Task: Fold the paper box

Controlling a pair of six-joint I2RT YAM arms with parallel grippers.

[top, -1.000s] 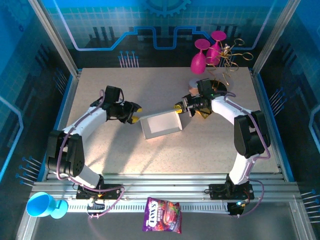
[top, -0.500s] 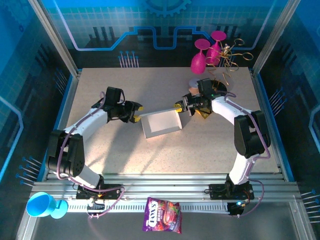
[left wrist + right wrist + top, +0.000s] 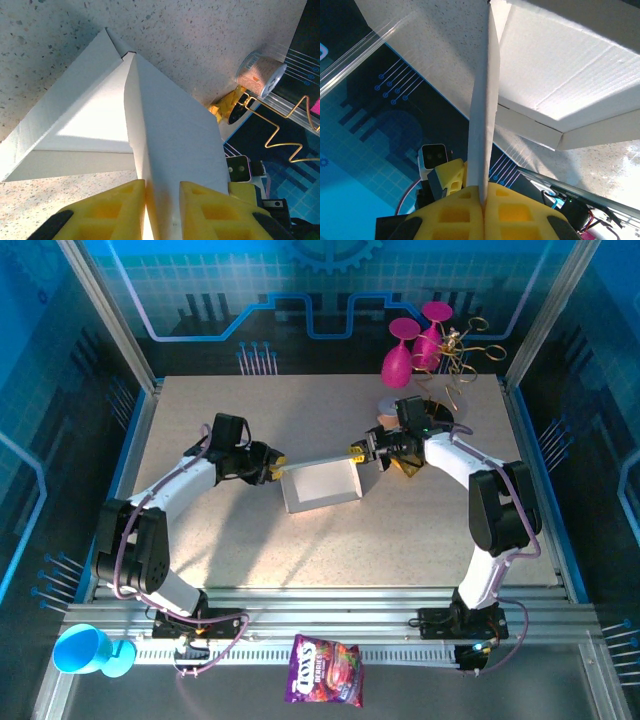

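Paper box (image 3: pixel 322 488) lies open in the middle of the desk (image 3: pixel 400 540), its far wall raised. Right tool (image 3: pixel 358 452) is clamped on one end of that wall. The left tool (image 3: pixel 277 469) straddles the other end with narrow jaws; whether it pinches I cannot tell. Holding both ends probably keeps the fold straight.

The top external camera looks steeply down from behind the arm bases over the whole table (image 3: pixel 230 540). Each wrist camera looks out past its own yellow fingers (image 3: pixel 117 212), close against the paper box (image 3: pixel 322 490), shared by all three views.
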